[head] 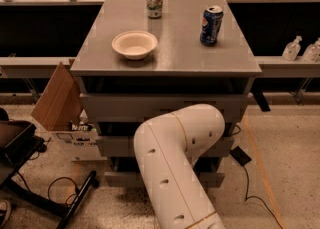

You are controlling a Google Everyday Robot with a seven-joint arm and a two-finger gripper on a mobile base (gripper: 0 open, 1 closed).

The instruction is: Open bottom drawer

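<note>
The grey cabinet [165, 105] stands ahead with three plain drawer fronts. The bottom drawer [122, 178] is the lowest, narrowest grey panel, near the floor. My white arm [175, 163] bends up in front of the cabinet and covers the middle of the lower two drawer fronts. The gripper is hidden behind the arm's elbow, somewhere by the lower drawers. I cannot see whether it touches a drawer.
On the cabinet top sit a white bowl [134, 44], a blue can [211, 25] and a silver-green can [154, 1]. A cardboard box [59, 104] leans at the cabinet's left. A black chair base [30, 183] lies lower left. A cable [250, 173] runs on the floor at right.
</note>
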